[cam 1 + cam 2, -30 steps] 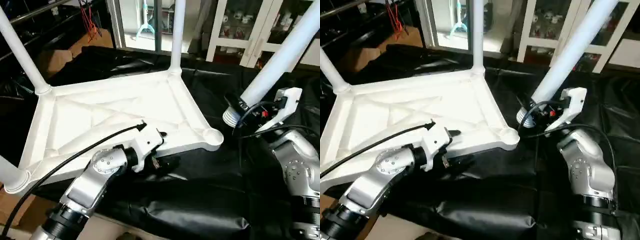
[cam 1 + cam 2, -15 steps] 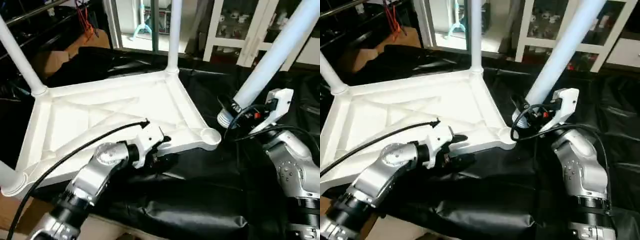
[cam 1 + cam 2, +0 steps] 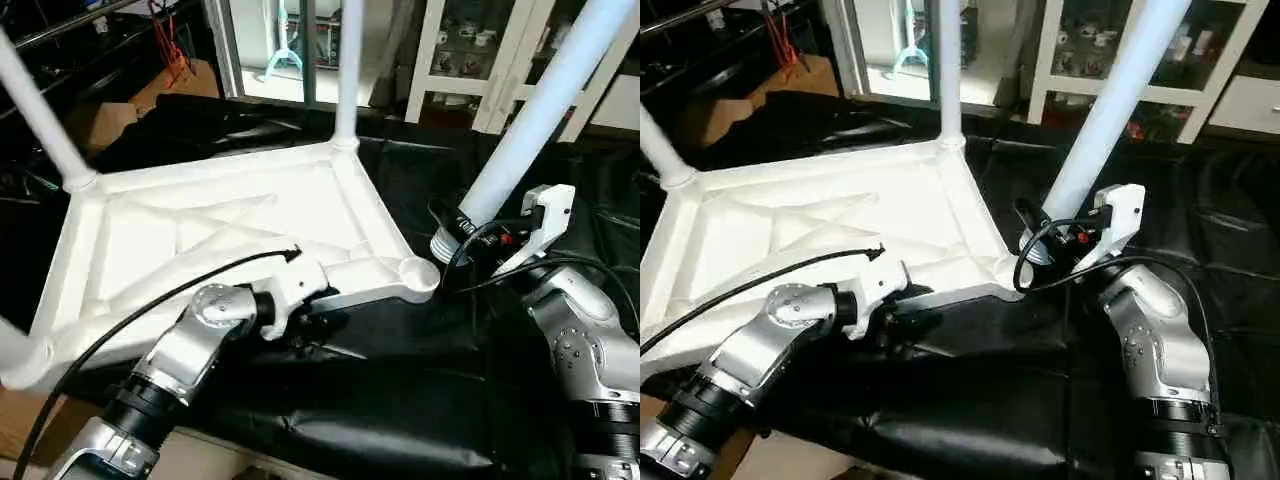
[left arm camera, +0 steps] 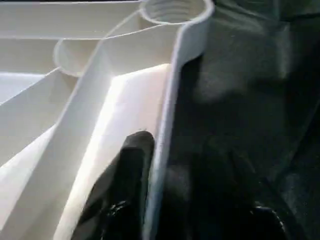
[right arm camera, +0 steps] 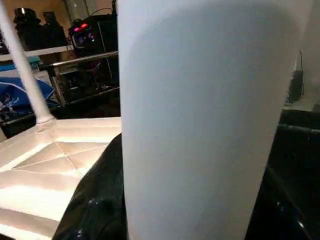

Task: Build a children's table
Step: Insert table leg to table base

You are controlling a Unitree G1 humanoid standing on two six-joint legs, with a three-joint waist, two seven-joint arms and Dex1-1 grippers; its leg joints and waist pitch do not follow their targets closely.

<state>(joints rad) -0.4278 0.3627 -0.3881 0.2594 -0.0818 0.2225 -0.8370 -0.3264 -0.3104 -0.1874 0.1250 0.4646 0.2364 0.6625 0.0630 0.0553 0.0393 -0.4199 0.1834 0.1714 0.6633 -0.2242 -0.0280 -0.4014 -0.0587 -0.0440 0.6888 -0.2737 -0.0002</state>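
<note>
1. The white tabletop [image 3: 230, 225] is seen lying upside down on a counter covered with black sheeting [image 3: 400, 400], its X-ribbed underside facing up.
2. Three white legs are seen standing upright in corner sockets: one at the far corner [image 3: 347, 70], one at the far left corner [image 3: 40, 115], and one at the near left corner [image 3: 12, 350], cut off by the picture's edge.
3. The near right corner socket [image 3: 415, 272] is seen empty and open upward.
4. The left gripper [image 3: 305, 315] is placed at the tabletop's near edge, not far from the empty socket. In the left wrist view, one black finger [image 4: 127, 170] is seen inside the rim wall and the other [image 4: 220, 190] outside it, so the rim [image 4: 167, 125] is straddled by the fingers at a narrow spread; whether the wall is actually pinched cannot be told.
5. The fourth leg [image 3: 530, 120] is held by the right gripper [image 3: 470, 235] near its ribbed lower end, with the fingers closed around the tube. The leg is tilted, its upper part leaning away to the right.
6. The ribbed end of the held leg is seen just beside the empty socket, not in it.
</note>
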